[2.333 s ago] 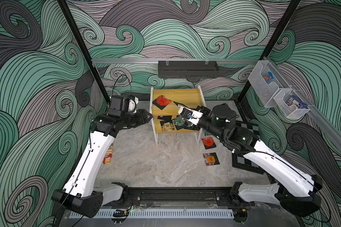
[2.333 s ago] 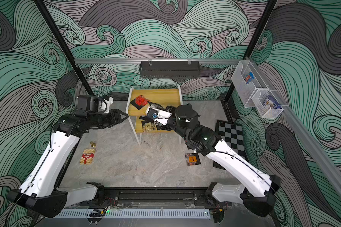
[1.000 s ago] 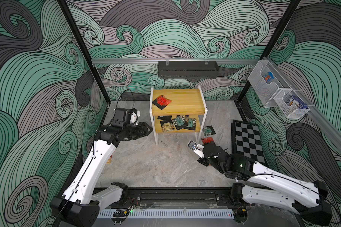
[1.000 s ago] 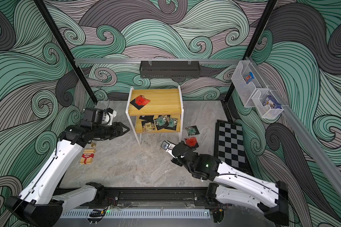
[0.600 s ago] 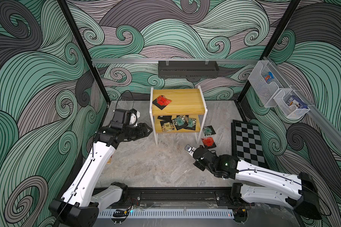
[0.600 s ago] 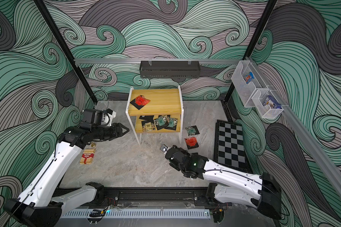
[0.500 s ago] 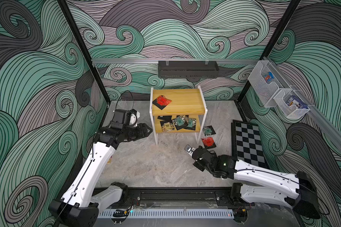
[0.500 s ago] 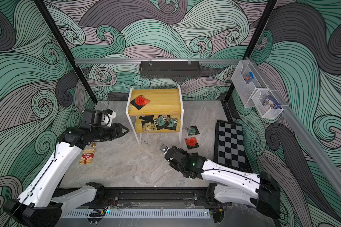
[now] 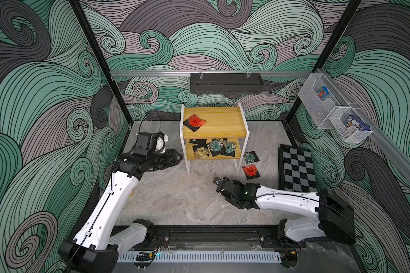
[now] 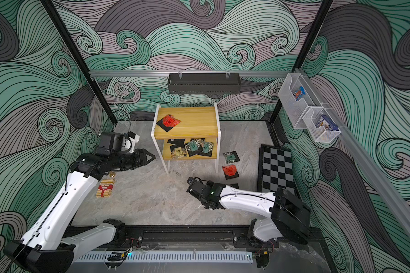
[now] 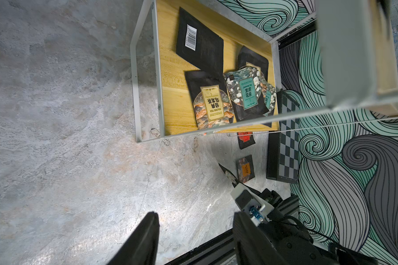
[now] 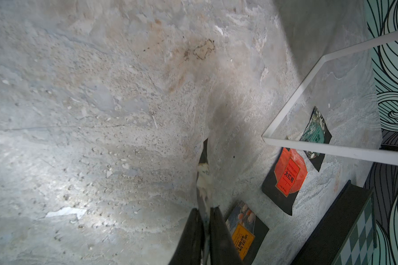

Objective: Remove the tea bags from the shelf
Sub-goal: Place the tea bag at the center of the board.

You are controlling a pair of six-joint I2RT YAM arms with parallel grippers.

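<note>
The shelf (image 9: 223,123) (image 10: 194,118) has a red tea bag (image 9: 194,121) (image 10: 169,121) on its top board. Several tea bags (image 9: 214,147) (image 10: 192,147) are heaped on the lower board. In the left wrist view these include a gold one (image 11: 210,105), a teal one (image 11: 247,91) and a black back (image 11: 199,43). On the floor to the right lie a teal bag (image 9: 251,157), a red bag (image 9: 251,171) (image 12: 287,176) and an orange bag (image 12: 244,234). My right gripper (image 9: 219,183) (image 12: 205,211) is shut on a tea bag (image 12: 203,179), low in front of the shelf. My left gripper (image 9: 178,157) (image 11: 193,220) hangs open left of the shelf, holding nothing.
A folded chessboard (image 9: 296,170) lies at the right wall. A red-and-cream box (image 10: 105,188) lies under my left arm. A dark grey tray (image 9: 225,84) hangs on the back wall and clear bins (image 9: 329,108) on the right wall.
My right gripper, first at the top of the shelf, has come away with a tea bag and moved down and left in front of it. The left gripper has barely shifted.
</note>
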